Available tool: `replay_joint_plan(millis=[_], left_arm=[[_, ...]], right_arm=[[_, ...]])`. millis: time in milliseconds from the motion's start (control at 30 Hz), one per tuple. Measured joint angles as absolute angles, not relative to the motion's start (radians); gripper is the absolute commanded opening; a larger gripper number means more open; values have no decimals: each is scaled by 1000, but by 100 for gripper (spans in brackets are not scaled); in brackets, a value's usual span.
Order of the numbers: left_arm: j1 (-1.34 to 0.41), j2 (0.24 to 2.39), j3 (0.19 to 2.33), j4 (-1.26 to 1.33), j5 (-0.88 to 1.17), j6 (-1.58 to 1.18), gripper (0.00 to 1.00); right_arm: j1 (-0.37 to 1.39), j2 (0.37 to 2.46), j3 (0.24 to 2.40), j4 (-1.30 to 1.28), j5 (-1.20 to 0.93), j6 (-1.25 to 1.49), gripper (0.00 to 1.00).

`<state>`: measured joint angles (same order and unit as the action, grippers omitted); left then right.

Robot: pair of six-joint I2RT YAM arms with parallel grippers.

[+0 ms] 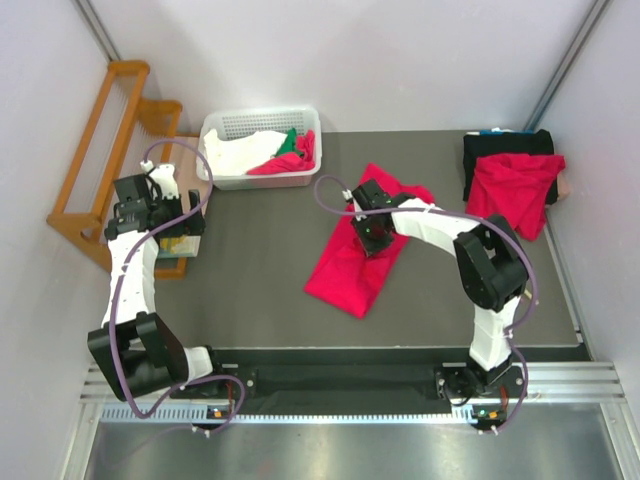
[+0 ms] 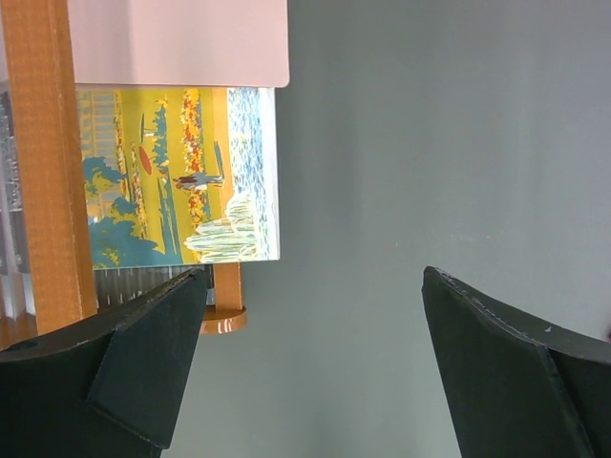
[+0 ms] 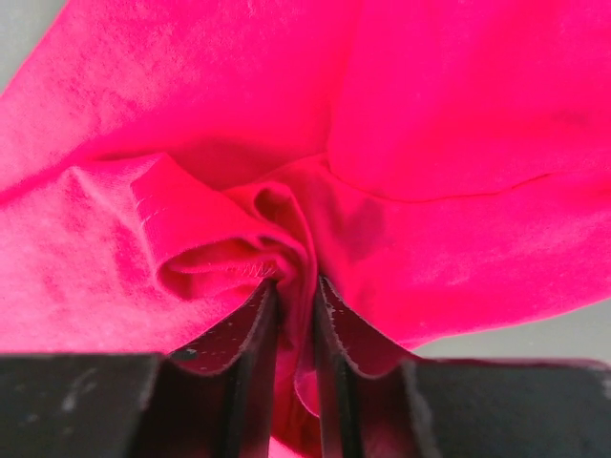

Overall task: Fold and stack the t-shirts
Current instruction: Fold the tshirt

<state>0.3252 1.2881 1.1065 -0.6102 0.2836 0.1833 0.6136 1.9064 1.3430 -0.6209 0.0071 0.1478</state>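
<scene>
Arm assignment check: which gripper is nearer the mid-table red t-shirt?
Right. Right gripper is on the t-shirt, cloth between its jaws; left gripper hangs at the table's left edge.

**Item count: table and its surroundings**
Red t-shirts, 2: centre t-shirt (image 1: 345,275) at mid-table, corner t-shirt (image 1: 515,190) at the far right corner. Basket (image 1: 258,113), 1, at the far edge, holding white cloth (image 1: 240,152), 1; green cloth (image 1: 288,143), 1; red cloth (image 1: 283,166), 1, garment type not determinable. Black cloth (image 1: 500,145), 1. Wooden rack (image 1: 158,113), 1. Printed box (image 2: 181,176), 1. Tools, 2: left tool (image 2: 315,277), right tool (image 3: 296,286).
</scene>
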Motion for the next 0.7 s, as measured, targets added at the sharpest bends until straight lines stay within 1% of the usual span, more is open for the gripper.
replay_joint_plan(millis=[33, 67, 133, 167, 233, 267, 467, 600, 700], left_arm=[[325, 1288, 1106, -611, 286, 184, 99], [325, 1288, 1106, -611, 289, 186, 99], [325, 1288, 1106, -613, 296, 186, 99], [325, 1288, 1106, -614, 299, 186, 99], [325, 1288, 1106, -616, 305, 186, 99], [325, 1288, 1106, -619, 310, 186, 99], [325, 1288, 1106, -636, 326, 187, 99], [325, 1288, 1106, -645, 329, 189, 99], [316, 1288, 1107, -660, 344, 189, 99]], right_arm=[[612, 1909, 1348, -621, 7, 147, 17], [612, 1909, 1351, -620, 6, 147, 23], [612, 1909, 1357, -619, 2, 146, 43], [612, 1909, 1361, -617, 2, 144, 58], [612, 1909, 1370, -620, 17, 142, 74], [612, 1909, 1377, -621, 31, 139, 77], [612, 1906, 1436, -616, 210, 143, 78], [611, 1876, 1469, -614, 348, 162, 74], [610, 1812, 1473, -614, 376, 191, 73]])
